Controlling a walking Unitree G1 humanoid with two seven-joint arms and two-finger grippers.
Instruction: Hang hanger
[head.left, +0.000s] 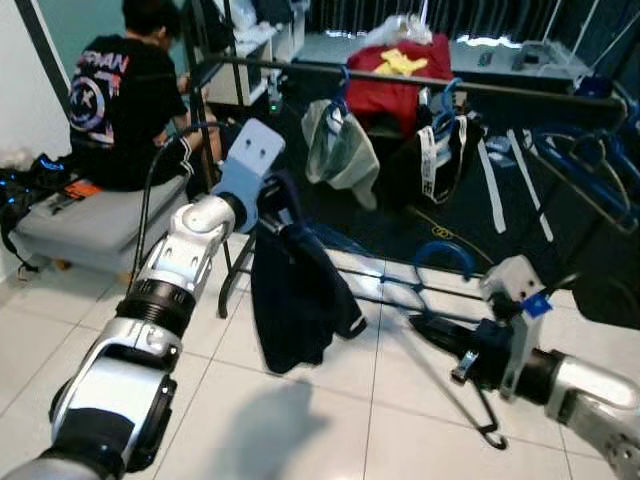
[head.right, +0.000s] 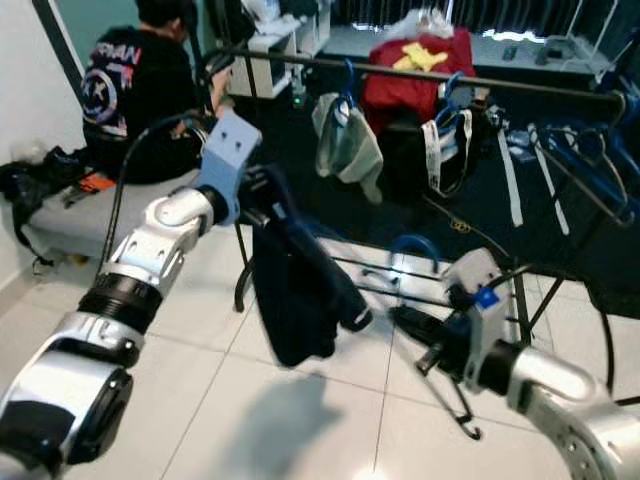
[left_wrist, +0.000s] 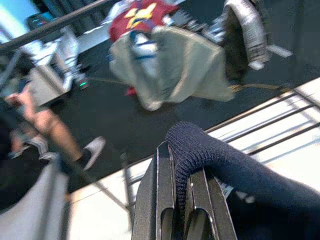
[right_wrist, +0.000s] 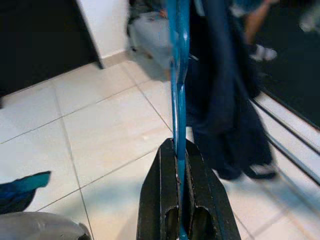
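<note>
**Hanger in one gripper, garment in the other, rail ahead**

We're facing the clothes rail (head.left: 400, 78), which runs across the far side of the scene with a pale garment (head.left: 340, 150) already hung on it and a person (head.left: 125, 95) seated at far left. On our left hangs the dark navy garment (head.left: 295, 290), draped well clear of the tiles. The left gripper (left_wrist: 182, 200) has its fingers pinched shut on a fold of that cloth, knit edge curling over the tips.

Over on the right, well above the floor, the right gripper (right_wrist: 180, 200) is clamped on the blue hanger (right_wrist: 178, 75); the thin bar runs straight out from between the closed fingers, toward the garment.

By our reading, we're at the step of getting garment and hanger together before lifting to the rail. Next move calls for bringing the hanger up into the garment's neck, then raising the hook up to the rail.
</note>
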